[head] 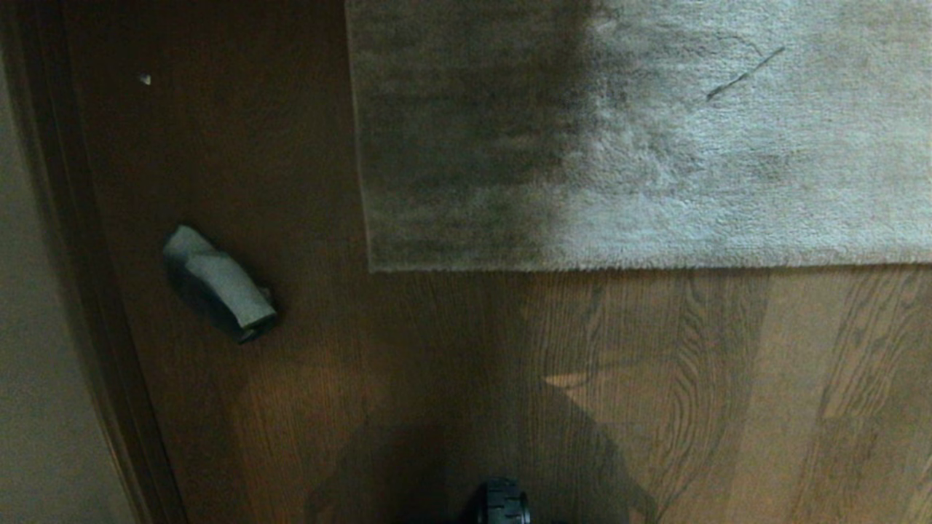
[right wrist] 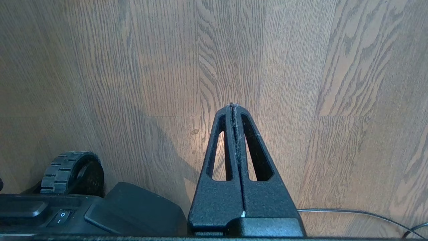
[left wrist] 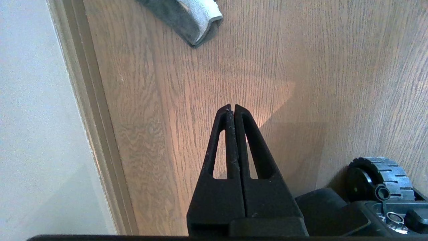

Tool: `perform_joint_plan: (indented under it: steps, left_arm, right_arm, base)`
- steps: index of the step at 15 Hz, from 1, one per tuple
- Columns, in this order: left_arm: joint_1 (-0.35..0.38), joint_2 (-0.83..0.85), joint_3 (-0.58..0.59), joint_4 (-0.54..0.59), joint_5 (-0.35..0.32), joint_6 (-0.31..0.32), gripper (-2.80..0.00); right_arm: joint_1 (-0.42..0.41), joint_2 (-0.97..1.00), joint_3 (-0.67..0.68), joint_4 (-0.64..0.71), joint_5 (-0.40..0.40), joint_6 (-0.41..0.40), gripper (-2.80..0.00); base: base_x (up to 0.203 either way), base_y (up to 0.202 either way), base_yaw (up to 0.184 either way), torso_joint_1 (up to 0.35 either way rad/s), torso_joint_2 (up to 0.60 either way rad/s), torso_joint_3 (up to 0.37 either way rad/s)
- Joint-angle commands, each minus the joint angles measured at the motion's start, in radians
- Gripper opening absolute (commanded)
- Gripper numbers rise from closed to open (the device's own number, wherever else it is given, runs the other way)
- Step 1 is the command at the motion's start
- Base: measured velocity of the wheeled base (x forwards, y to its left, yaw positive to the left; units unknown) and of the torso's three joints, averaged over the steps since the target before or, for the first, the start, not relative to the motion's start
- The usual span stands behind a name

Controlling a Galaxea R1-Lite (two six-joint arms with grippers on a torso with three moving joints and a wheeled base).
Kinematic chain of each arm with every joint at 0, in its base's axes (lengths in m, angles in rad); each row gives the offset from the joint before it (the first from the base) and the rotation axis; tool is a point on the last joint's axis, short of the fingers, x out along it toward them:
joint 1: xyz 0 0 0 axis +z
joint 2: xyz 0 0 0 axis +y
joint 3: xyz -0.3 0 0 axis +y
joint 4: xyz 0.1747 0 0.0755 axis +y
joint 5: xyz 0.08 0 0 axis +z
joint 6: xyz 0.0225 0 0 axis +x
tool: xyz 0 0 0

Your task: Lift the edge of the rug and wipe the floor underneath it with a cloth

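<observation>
Rug (head: pixel 641 138) lies flat on the floor (head: pixel 451 349), its near edge (head: pixel 655 266) straight across the head view and its square corner (head: pixel 373 268) down against the planks. Nothing of it is lifted.

Cloth (head: pixel 218 284) sits bunched on the bare floor to my left, well apart from the rug corner and near the skirting (head: pixel 80 291) along the wall. From my left wrist it shows light and fuzzy on top with a dark underside (left wrist: pixel 190 16).

My left tool (left wrist: pixel 233 107) hangs over bare floor short of the cloth — fingers pressed together, nothing between them. My right tool (right wrist: pixel 233 106) is the same: fingers together, empty, over bare planks (neither tool shows in the head view).

A base wheel (head: pixel 502 502) sits at the lower edge of the head view; both wrist views catch a wheel (left wrist: pixel 381 177) too. A thin cable (right wrist: pixel 361 214) trails on the floor by my right side.
</observation>
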Motion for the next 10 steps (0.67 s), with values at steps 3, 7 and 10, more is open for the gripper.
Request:
perform_joint_plan:
  steps: [3, 7, 10]
  left_arm:
    - [0.000, 0.000, 0.000, -0.001, 0.002, -0.002, -2.80]
    - [0.000, 0.000, 0.000, -0.001, 0.002, -0.002, -2.80]
    - [0.000, 0.000, 0.000, -0.001, 0.003, -0.002, -2.80]
  right_arm:
    - [0.000, 0.002, 0.000, -0.001, 0.000, 0.000, -2.80]
    - [0.000, 0.002, 0.000, -0.001, 0.000, 0.000, -2.80]
    - [0.000, 0.001, 0.000, 0.000, 0.000, 0.000, -2.80]
  base:
    - [0.000, 0.000, 0.000, 0.000, 0.00, 0.000]
    - [0.000, 0.000, 0.000, 0.000, 0.00, 0.000]
    - [0.000, 0.000, 0.000, 0.000, 0.00, 0.000]
